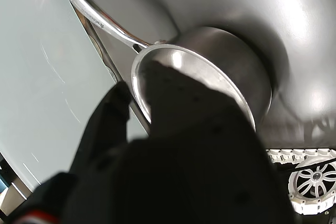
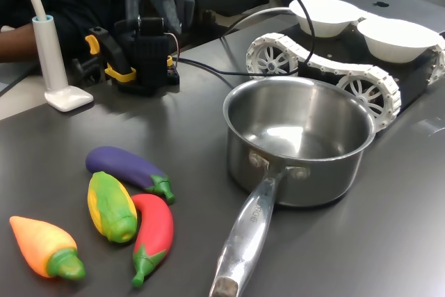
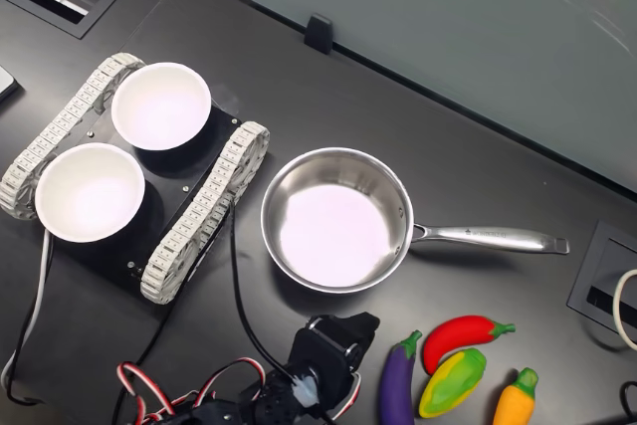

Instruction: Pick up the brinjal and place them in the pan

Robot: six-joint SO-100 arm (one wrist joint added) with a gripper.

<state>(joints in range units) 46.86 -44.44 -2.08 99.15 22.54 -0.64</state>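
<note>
No vegetable is moving yet: the brinjal (image 2: 127,170) is lying on the bench (image 2: 181,123) left of the empty pan (image 2: 299,145) in the first exterior view, ungrasped (gripper (image 3: 333,350) state: I cannot tell).

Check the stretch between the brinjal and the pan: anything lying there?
No. In both exterior views only bare dark table separates the brinjal from the pan; the corn and chilli lie on the brinjal's other side.

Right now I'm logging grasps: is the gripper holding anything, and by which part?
Nothing is held. The brinjal lies on the table beside the corn, and the gripper is away from it, near the pan.
</note>
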